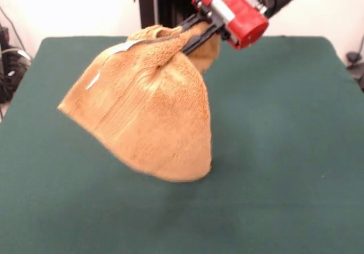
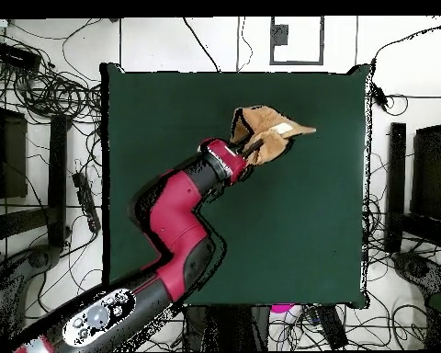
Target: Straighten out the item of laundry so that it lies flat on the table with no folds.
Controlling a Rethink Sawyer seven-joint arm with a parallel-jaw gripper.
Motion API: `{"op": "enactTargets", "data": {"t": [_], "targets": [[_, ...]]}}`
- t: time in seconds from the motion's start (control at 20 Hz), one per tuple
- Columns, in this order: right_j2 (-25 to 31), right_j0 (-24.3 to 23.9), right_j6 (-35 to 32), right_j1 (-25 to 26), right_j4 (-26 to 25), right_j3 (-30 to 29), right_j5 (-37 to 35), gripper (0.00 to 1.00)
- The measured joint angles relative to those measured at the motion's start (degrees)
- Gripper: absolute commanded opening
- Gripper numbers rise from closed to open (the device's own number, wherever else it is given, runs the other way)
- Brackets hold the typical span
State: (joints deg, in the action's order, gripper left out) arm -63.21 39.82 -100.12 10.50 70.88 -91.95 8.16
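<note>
The orange-tan towel (image 1: 149,111) hangs bunched in the air above the dark green table (image 1: 284,151), pinched at its top. Its lower edge reaches down close to the cloth; I cannot tell if it touches. A small white tag (image 1: 92,81) shows on its left side. My gripper (image 1: 190,35) comes in from the upper right, tilted, and is shut on the towel's gathered top. In the overhead view the towel (image 2: 265,133) sits crumpled at the tip of the gripper (image 2: 252,145), over the table's (image 2: 169,110) far middle part.
The red and black arm (image 2: 178,211) reaches diagonally across the table from the lower left of the overhead view. Cables and equipment (image 2: 40,92) lie on the floor around the table's edges.
</note>
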Motion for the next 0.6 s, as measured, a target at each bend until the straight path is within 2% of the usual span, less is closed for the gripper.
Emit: {"op": "enactTargets", "data": {"t": [0.05, 0.25, 0.4, 0.45, 0.5, 0.6], "targets": [[-1.17, 0.85, 0.00, -0.16, -0.94, -0.54, -4.77, 0.00], [-0.28, 1.29, 0.00, -2.88, -4.31, -1.30, -14.11, 0.00], [4.53, -0.30, 0.00, -7.61, -5.72, -2.73, -18.76, 0.00], [9.76, -2.67, 0.00, -11.55, -5.33, -4.41, -19.80, 0.00], [10.83, -3.23, 0.00, -12.28, -5.20, -4.76, -19.77, 0.00], [17.55, -7.16, 0.00, -16.35, -4.09, -7.07, -18.79, 0.00]]}}
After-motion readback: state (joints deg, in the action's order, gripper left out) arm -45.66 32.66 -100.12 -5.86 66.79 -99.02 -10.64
